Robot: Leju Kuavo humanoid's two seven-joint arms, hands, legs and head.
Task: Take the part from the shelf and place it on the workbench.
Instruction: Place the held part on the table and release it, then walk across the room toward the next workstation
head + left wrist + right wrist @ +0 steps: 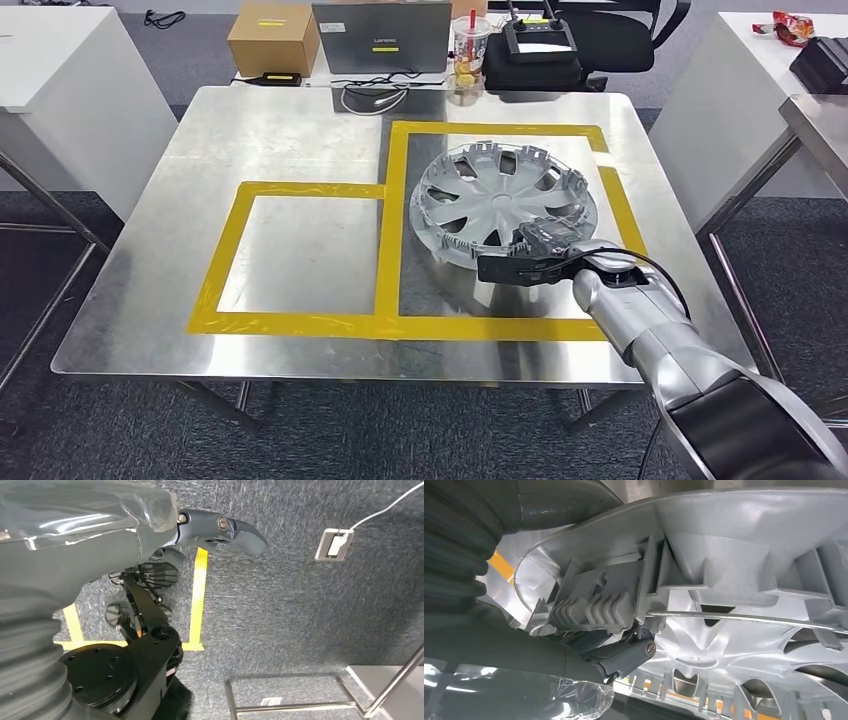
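The part is a silver wheel cover (500, 195) tilted inside-up, its near rim lifted off the steel workbench (300, 130), within the right-hand yellow-taped rectangle. My right hand (545, 255) is at the cover's near rim. In the right wrist view the wheel cover (744, 555) is very close, and its rim is pinched between a grey finger above and the thumb (624, 657) below. My left hand (220, 530) hangs beside my body above the carpet, thumb sticking out and nothing in it.
A second yellow-taped rectangle (300, 250) lies bare to the left of the cover. Beyond the bench's far edge stand a cardboard box (272, 38), a laptop (380, 35), a drink cup (470, 45) and a black case (540, 45). White tables flank both sides.
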